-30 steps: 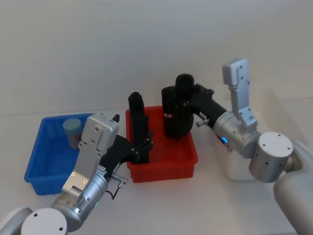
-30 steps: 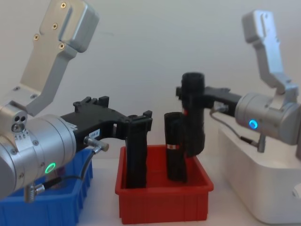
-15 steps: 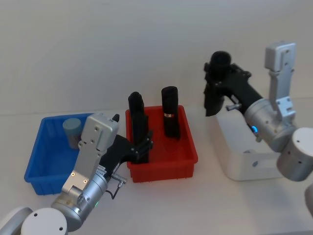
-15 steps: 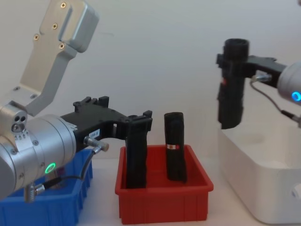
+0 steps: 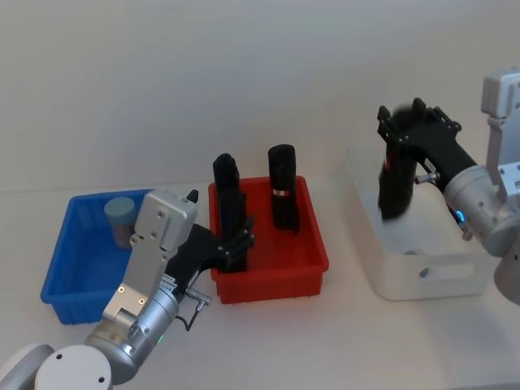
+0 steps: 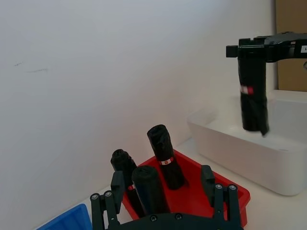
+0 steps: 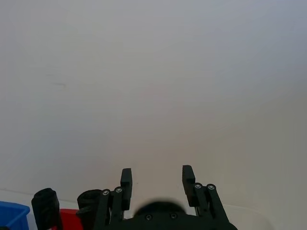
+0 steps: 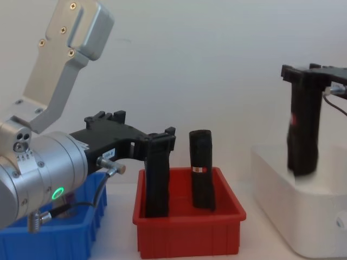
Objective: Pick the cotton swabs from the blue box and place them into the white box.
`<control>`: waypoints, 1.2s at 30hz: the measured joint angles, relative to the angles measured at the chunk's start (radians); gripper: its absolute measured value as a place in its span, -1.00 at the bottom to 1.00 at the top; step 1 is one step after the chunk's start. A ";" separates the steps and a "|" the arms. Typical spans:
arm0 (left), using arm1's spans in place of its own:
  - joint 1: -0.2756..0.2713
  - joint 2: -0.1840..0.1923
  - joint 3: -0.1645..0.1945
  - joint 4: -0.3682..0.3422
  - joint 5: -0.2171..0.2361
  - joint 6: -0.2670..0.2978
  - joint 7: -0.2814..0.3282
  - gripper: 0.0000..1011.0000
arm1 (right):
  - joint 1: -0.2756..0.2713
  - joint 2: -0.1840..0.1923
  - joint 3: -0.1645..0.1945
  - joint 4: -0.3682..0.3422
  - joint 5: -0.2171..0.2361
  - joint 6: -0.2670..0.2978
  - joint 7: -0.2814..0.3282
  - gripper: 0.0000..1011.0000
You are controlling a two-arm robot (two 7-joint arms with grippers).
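Note:
One jar of cotton swabs with a pale blue lid stands in the far corner of the blue box. Neither gripper is at it. My right gripper is letting go of a tall black object, upright just inside the white box at the right. From the chest, that object dips below the tub's rim. My left gripper is open at the red bin, with another black object standing between its fingers, untouched.
Another black object stands upright in the red bin, between the blue and white boxes. A pale wall rises close behind the table. Bare tabletop lies in front of the bins.
My right gripper lifted the black object out of the red bin, carried it right, and lowered it over the white box. The left arm has not moved.

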 joint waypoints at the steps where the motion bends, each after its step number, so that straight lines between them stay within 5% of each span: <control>1: 0.000 0.000 0.000 0.000 0.000 0.000 0.000 0.99 | 0.000 0.000 0.000 0.000 0.000 0.000 0.000 0.25; 14: 0.000 0.000 0.000 0.000 0.000 0.000 0.000 0.99 | -0.002 0.012 0.012 0.020 0.001 0.008 0.009 0.98; 36: 0.000 0.000 0.000 0.000 0.000 0.000 0.000 0.99 | -0.004 0.017 0.017 0.028 0.003 0.009 0.015 0.98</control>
